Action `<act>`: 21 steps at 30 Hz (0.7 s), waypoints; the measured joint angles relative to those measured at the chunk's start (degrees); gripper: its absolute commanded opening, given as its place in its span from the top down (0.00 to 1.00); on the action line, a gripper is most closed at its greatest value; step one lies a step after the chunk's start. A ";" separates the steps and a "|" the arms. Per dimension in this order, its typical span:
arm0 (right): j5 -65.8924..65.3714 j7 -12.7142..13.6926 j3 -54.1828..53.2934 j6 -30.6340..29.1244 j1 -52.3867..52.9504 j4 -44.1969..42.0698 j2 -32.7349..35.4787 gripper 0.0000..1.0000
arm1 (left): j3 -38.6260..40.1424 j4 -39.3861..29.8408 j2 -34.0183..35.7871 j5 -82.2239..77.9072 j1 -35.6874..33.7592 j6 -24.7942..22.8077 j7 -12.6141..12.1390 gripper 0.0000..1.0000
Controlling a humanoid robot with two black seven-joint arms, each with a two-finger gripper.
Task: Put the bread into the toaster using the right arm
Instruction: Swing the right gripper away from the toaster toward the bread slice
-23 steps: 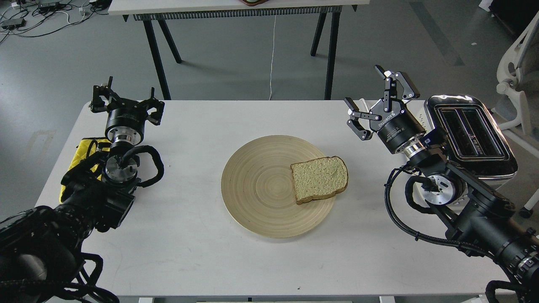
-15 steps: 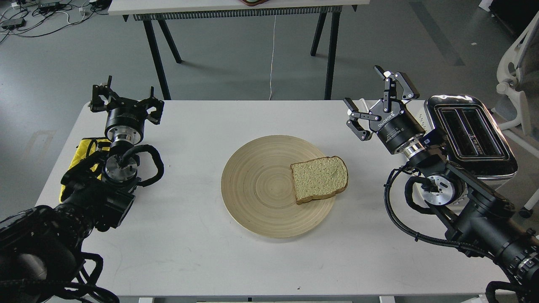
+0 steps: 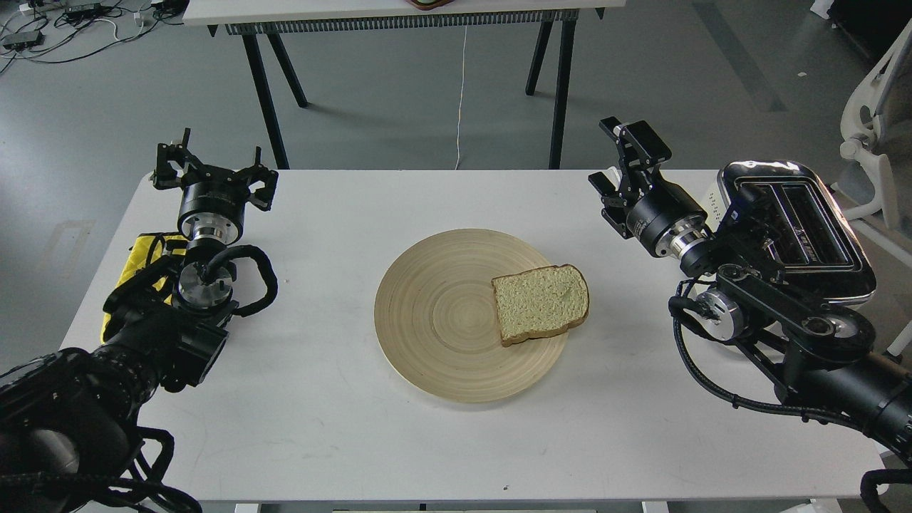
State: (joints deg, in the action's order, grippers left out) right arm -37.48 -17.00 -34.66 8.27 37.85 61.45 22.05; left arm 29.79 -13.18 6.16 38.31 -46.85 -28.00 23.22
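Observation:
The bread (image 3: pixel 541 303) lies flat on the right part of a round wooden plate (image 3: pixel 434 313) in the middle of the white table. The cream-white toaster (image 3: pixel 805 228) with a chrome top and two empty slots stands at the table's right edge, partly hidden behind my right arm. My right gripper (image 3: pixel 621 162) is open and empty, raised above the table between the plate and the toaster, beyond and to the right of the bread. My left gripper (image 3: pixel 212 171) is open and empty at the far left of the table.
A yellow cloth (image 3: pixel 146 249) lies under my left arm at the table's left edge. A second table (image 3: pixel 399 18) stands behind on black legs, with a white cord hanging down. A white chair (image 3: pixel 880 121) is at the far right.

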 measured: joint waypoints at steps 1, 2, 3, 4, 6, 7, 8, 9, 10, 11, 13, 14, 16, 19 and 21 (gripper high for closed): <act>-1.56 0.27 0.67 1.63 -0.01 0.39 0.82 0.01 | 0.00 0.00 0.00 0.00 0.00 0.00 -0.01 0.00; -3.42 0.48 1.62 3.60 -0.15 0.69 1.79 0.01 | 0.00 0.00 0.00 0.00 0.00 0.00 -0.01 0.00; -4.98 0.63 2.69 5.44 -0.38 0.81 2.70 0.01 | 0.00 0.00 0.00 0.00 0.00 0.00 -0.01 0.00; -6.01 0.72 3.67 6.87 -0.56 0.85 3.42 0.01 | 0.00 0.00 0.00 0.00 0.00 0.00 -0.01 0.00; -7.58 0.76 6.46 9.80 -0.87 0.94 5.29 0.01 | 0.00 0.00 0.00 0.00 0.00 0.00 -0.01 0.00; -7.94 0.76 8.21 11.11 -0.97 0.95 6.16 0.01 | 0.00 0.00 0.00 0.00 0.00 0.00 -0.01 0.00; -8.11 0.76 9.91 12.22 -1.02 0.95 6.74 0.01 | 0.00 -0.01 0.00 0.00 0.00 0.00 -0.01 0.00; -8.21 0.76 12.04 13.50 -1.09 0.94 7.21 0.01 | 0.00 -0.01 0.00 0.00 0.00 0.00 -0.01 0.00; -8.26 0.76 13.86 14.55 -1.14 0.89 7.40 0.01 | 0.00 -0.01 0.00 0.00 0.00 0.00 -0.01 0.00; -8.29 0.73 16.10 15.80 -1.18 0.75 7.48 0.01 | 0.00 -0.01 0.00 0.00 0.00 0.00 0.00 0.00; -8.30 0.63 19.63 17.73 -1.36 0.54 7.25 0.01 | 0.00 -0.01 0.00 0.00 0.00 0.00 0.02 0.00; -8.31 0.57 20.77 18.36 -1.58 0.50 7.09 0.01 | 0.00 -0.01 0.00 0.00 0.00 0.00 0.02 0.00; -8.32 0.52 22.31 19.30 -2.51 0.43 6.66 0.01 | 0.00 -0.01 0.00 0.00 0.00 0.00 0.03 0.00; -8.32 0.48 23.11 19.66 -4.06 0.30 4.55 0.02 | 0.00 -0.01 0.00 0.00 0.00 0.00 0.02 0.00; -8.32 0.47 23.41 19.73 -4.88 0.17 3.11 0.02 | 0.00 -0.01 0.00 0.00 0.00 0.00 0.02 0.00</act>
State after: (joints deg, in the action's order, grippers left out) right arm -45.80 -16.54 -11.25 28.00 32.97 61.62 25.16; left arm 29.79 -13.18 6.16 38.32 -46.85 -28.00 23.25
